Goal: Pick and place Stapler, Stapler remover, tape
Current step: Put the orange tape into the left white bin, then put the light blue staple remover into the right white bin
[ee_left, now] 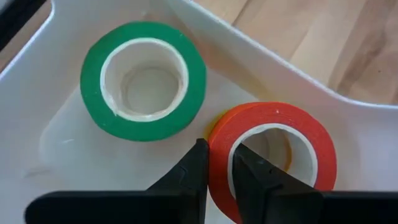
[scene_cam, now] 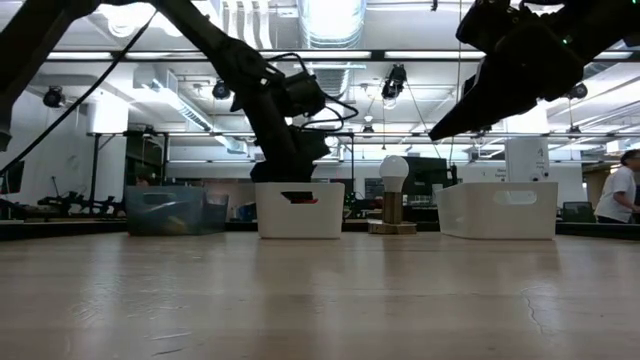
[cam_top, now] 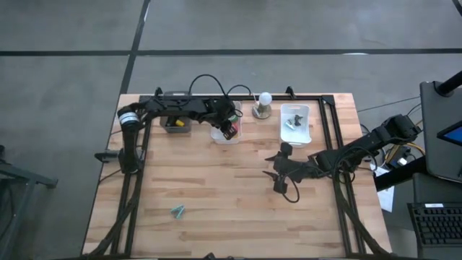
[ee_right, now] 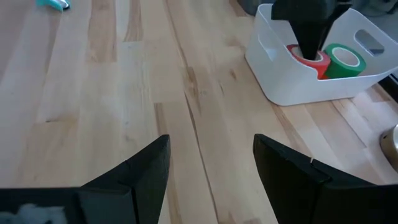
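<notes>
My left gripper (ee_left: 219,152) is down inside a white bin (ee_right: 292,87) near the table's far edge, shut on an orange-red tape roll (ee_left: 273,134). A green tape roll (ee_left: 143,81) lies flat on the bin floor beside it. A sliver of yellow (ee_left: 217,119) shows under the orange-red roll. My right gripper (ee_right: 211,155) is open and hovers over bare wood right of the table's middle (cam_top: 280,167), touching nothing. No black stapler can be made out. My left gripper holds the orange-red tape roll by its ring wall (ee_left: 217,140), on the side nearest the green roll. One finger is inside the open centre and one outside. The fingers come from above, pointing down. The roll lies flat inside the bin; whether it is lifted cannot be told.
A second white bin (cam_top: 296,123) with a small grey-green thing stands farther right. A dark bin (cam_top: 175,124) with something yellow stands left of the tape bin. A light bulb on a stand (cam_top: 263,105) is between the white bins. A small teal thing (cam_top: 177,211) lies near the near-left edge.
</notes>
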Robot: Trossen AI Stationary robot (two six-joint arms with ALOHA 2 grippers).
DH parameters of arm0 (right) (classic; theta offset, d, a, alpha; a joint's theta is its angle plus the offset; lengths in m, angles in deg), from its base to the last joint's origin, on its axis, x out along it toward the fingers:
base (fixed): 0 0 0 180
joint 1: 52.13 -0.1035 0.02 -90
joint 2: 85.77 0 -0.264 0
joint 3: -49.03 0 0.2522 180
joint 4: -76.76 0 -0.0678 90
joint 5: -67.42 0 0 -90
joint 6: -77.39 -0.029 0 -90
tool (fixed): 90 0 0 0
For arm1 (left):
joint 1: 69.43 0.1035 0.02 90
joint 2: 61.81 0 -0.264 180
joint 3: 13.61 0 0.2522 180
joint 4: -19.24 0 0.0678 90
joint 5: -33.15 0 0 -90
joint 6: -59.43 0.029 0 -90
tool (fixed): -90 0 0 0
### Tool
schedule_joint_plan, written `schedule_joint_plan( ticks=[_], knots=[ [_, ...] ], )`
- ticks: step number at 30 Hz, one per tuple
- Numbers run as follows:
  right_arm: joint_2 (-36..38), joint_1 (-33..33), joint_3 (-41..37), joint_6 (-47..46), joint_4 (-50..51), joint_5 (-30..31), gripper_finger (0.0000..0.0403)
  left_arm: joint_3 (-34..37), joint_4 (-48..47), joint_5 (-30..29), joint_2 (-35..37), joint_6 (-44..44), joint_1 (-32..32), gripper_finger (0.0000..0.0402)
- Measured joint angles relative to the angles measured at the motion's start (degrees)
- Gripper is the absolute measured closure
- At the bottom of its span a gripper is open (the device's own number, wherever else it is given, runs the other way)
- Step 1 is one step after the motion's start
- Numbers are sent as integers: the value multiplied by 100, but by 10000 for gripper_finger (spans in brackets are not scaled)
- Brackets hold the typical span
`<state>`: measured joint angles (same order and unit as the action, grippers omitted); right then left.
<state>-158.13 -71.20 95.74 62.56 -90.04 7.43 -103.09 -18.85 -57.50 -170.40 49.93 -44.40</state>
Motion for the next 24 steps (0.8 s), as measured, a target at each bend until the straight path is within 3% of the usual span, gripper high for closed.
schedule_joint_plan(
  ticks=[7,16,24],
  knots=[
    [0,0,-9,0,-22,-1,177,0,-26,13,-25,13,2,311],
    [0,0,-31,-6,-19,-1,177,-117,-190,20,13,-114,-2,222],
    [0,0,-33,-15,-19,-1,177,-280,-624,267,741,4,-276,196]
  ],
)
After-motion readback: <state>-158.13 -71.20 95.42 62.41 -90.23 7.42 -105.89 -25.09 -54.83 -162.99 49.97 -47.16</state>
